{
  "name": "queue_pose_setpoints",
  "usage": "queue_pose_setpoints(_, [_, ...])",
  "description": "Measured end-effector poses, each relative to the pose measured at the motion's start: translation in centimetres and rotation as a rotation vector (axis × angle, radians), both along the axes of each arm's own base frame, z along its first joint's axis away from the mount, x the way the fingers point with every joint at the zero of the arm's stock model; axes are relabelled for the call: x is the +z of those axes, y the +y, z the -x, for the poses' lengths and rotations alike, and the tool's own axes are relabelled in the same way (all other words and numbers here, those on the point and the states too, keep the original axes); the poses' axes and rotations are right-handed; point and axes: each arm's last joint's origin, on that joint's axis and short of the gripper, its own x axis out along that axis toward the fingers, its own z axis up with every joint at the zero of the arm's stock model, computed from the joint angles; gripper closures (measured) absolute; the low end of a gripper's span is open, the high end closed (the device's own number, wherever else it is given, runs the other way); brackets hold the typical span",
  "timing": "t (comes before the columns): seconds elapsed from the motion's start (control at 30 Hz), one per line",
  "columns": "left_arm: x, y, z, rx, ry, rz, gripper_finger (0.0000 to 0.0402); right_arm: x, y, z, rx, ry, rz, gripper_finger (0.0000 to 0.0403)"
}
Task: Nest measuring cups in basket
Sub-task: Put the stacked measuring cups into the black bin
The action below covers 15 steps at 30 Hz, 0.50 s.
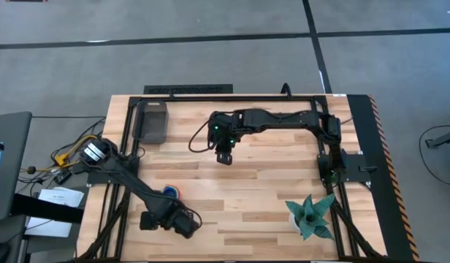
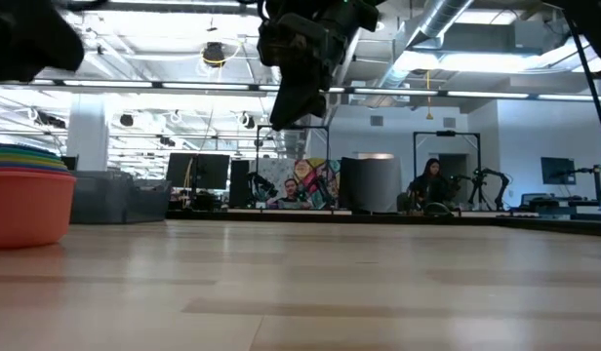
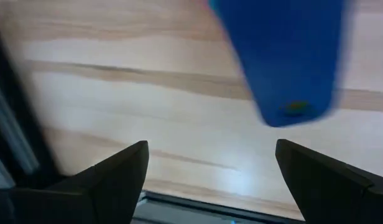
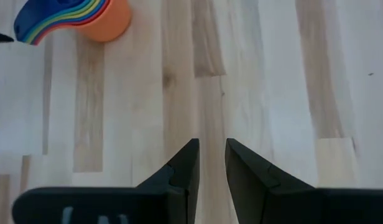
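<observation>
The measuring cups [image 1: 169, 191] stand nested in one stack on the near-left part of the table, base down. The low view shows the stack [image 2: 22, 200] with an orange-red cup outermost and coloured rims above it. The stack [image 4: 73, 18] also shows in the right wrist view. My left gripper [image 1: 185, 223] is open, near the table's near edge beside the stack, with a blue cup handle [image 3: 285, 62] ahead of its fingers. My right gripper [image 1: 223, 157] hovers over the table's middle, fingers a narrow gap apart and holding nothing. The dark grey basket [image 1: 152, 120] sits at the far left.
A black metal frame [image 1: 232, 97] runs along the far edge and down both sides. A teal spiky plant [image 1: 311, 215] stands at the near right. Bare wood lies between the stack and the plant [image 1: 239, 197]. A person sits in the room beyond [image 2: 432, 185].
</observation>
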Motion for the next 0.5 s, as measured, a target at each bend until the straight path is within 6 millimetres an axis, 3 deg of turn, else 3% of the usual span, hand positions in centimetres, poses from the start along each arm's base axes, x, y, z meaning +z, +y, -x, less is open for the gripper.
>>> queue_pose_setpoints(0.23, [0.6, 0.8, -1.3, 0.033, -0.167, -0.070, 0.0062, 0.0, 0.6, -0.1, -0.004, 0.003, -0.012, 0.0300])
queue_pose_setpoints(0.5, [0.4, 2.5, -0.7, 0.064, -0.041, -0.160, 0.0062, -0.1, 0.6, 0.1, -0.012, 0.021, -0.015, 0.0300])
